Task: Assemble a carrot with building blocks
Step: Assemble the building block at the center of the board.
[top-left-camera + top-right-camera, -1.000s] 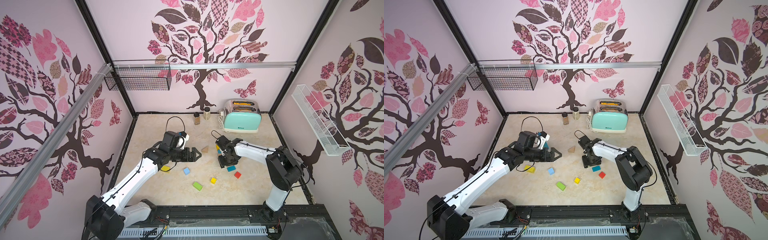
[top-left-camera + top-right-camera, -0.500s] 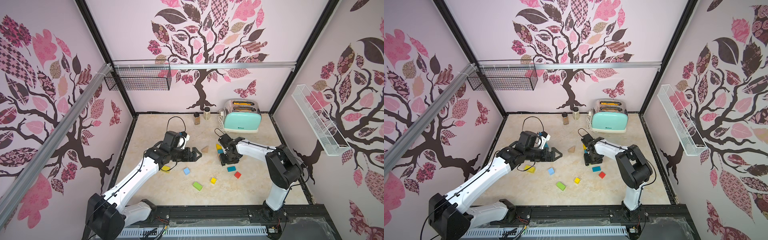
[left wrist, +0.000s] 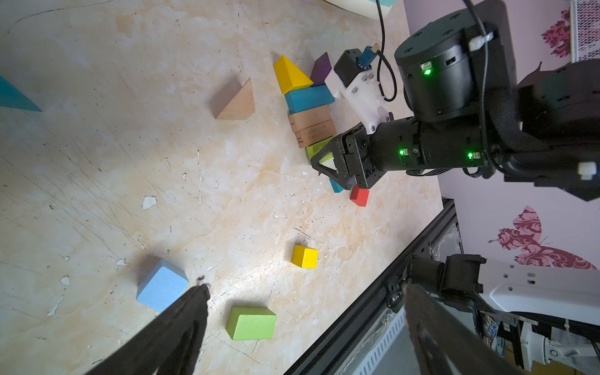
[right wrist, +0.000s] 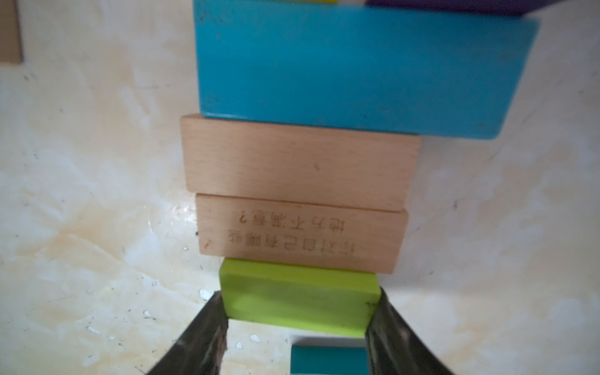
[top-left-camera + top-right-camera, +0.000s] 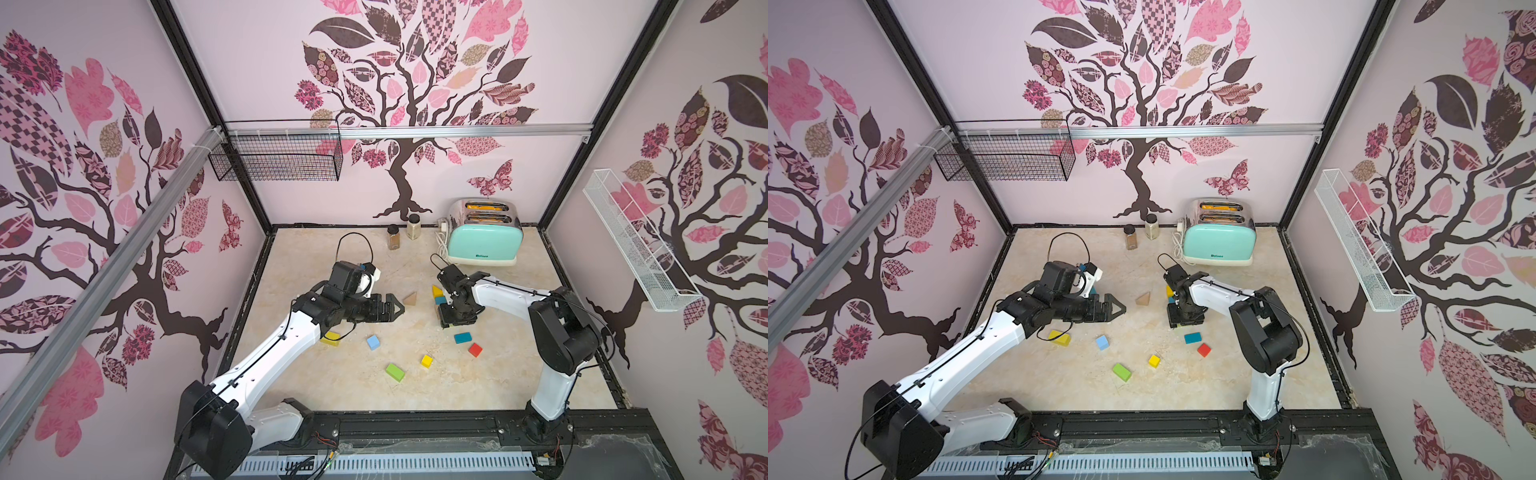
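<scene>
- Building blocks (image 3: 310, 120): several lie flat in a row on the surface (image 5: 498, 374), just toward three o'clock of its middle, taking the back wall as twelve.
- From the row's twelve o'clock end I read a yellow wedge (image 3: 290, 75) with a purple wedge (image 3: 322, 68) beside it. Then come a blue brick (image 4: 357, 71), a plain wood brick (image 4: 298, 162), an engraved wood brick (image 4: 302, 233) and a lime block (image 4: 298, 282).
- The lime block meets the engraved wood brick's six o'clock side. My right tool (image 4: 298, 311) pinches it, one finger on each short end. I cannot tell whether it rests on the surface.
- A wood wedge (image 5: 410, 298) lies alone at nine o'clock of the row.
- At six o'clock of the row lies a teal brick (image 5: 462, 337), with a red cube (image 5: 475, 350) just at its four o'clock.
- Toward seven o'clock are a yellow cube (image 5: 426, 360), a green brick (image 5: 395, 372) and a light blue cube (image 5: 372, 342). A yellow brick (image 5: 332, 337) lies beside the left arm.
- My left tool (image 5: 397, 308) is spread wide and holds nothing. It hangs above the surface pointing toward three o'clock, its tip near the wood wedge.
- The toaster (image 5: 484, 237) stands at twelve o'clock of the row by the back wall, with two spice jars (image 5: 393, 237) at its nine o'clock.
</scene>
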Controlling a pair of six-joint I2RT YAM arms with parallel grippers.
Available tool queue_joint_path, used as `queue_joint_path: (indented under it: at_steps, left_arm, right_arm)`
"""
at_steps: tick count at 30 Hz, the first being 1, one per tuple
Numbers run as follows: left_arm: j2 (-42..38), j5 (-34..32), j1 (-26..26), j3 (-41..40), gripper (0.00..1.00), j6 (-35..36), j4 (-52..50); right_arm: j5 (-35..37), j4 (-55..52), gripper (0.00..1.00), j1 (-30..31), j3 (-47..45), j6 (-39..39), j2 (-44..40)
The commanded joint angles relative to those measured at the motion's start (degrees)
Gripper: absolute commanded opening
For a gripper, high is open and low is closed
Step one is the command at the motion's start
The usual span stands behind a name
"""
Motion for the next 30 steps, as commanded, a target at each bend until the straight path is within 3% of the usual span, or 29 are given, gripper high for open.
queue_joint_path:
  at_steps: [1,5,11,18,24,30]
  left_arm:
    - [0.35,-0.7,-0.26,1.56,0.98,-0.11,1.23]
    - [0.28,-0.81,-0.32,1.4,0.98,-0.17,1.35]
    - [-0.03,-0.81,-0.24,0.78,0.98,-0.58,1.92]
    - [-0.66,-1.02,-0.33,0.48,0.98,-0.92,2.12]
    - [-1.84,-1.64,-0.37,0.0,0.98,-1.18,1.91]
    - [-2.83,-1.69,-0.33,-1.0,0.98,-1.97,2.39]
  right_arm:
    - [2.15,0.63,0.6,-0.53,0.42,-0.45,2.63]
    - [3.04,0.44,0.64,-0.54,0.74,-0.46,2.88]
    - [3.11,0.06,0.81,-0.53,0.09,-0.01,2.48]
    - [1.32,-0.11,0.92,-0.53,-0.31,0.56,-0.44]
    - [2.05,-3.95,0.95,-0.48,-2.03,2.23,-6.92]
    - [2.18,-4.94,0.9,-0.47,-8.95,4.11,-13.09]
